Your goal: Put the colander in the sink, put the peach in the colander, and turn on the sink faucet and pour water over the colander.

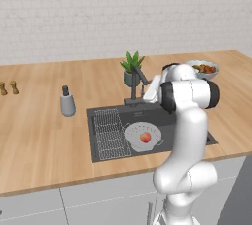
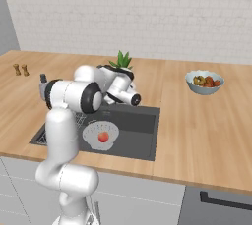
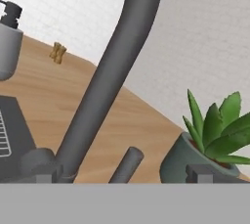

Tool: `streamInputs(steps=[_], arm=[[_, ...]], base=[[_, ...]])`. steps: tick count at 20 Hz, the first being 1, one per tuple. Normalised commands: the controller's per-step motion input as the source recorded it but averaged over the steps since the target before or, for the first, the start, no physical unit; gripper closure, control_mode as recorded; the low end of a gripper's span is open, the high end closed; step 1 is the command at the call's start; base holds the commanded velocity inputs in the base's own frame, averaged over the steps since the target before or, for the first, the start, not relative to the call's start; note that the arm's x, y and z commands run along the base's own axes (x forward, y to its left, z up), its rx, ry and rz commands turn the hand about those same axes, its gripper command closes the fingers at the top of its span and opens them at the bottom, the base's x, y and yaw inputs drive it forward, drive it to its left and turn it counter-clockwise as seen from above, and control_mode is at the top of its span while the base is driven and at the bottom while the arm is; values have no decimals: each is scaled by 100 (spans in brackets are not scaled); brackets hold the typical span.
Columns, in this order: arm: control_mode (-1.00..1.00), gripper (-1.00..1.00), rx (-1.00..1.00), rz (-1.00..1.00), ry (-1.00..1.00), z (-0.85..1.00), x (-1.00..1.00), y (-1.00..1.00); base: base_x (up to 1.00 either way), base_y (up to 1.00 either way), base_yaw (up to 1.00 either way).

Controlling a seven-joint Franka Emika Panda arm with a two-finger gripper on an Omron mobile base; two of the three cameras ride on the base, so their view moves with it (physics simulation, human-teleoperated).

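Two small wooden shakers point(image 1: 9, 88) stand at the far left of the worktop point(image 1: 44, 135), well apart from everything else. Right of them a grey soap dispenser point(image 1: 67, 102) stands upright just beside the sink's left rim. The sink point(image 1: 98, 118) runs its long side left to right along the worktop; a wire grid rack point(image 1: 110, 133) lies flat in its left half. Just right of the rack the colander point(image 1: 142, 136) sits in the basin, mouth upward, with the peach point(image 1: 145, 137) inside it. Behind the basin the sink faucet point(image 1: 137, 85) rises from the far rim, its stem upright and its straight spout angled down and to the right. The claw point(image 3: 122, 179) is close against the faucet's base with its fingers spread wide, gripping nothing. A potted plant point(image 1: 131, 68) stands just behind the faucet. Far right, a grey bowl of mixed fruit point(image 1: 203, 69) sits on the worktop, well apart from the sink.
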Motion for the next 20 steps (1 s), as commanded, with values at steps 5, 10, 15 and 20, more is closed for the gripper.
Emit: streamInputs(steps=[5,10,15,20], arm=[[-100,-100,0,0,0,-16,32,7],[-100,-100,0,0,0,-20,26,0],[-100,-100,0,0,0,-10,25,0],[-100,-100,0,0,0,0,17,8]], base=[[0,0,0],[0,0,0],[0,0,0],[0,0,0]])
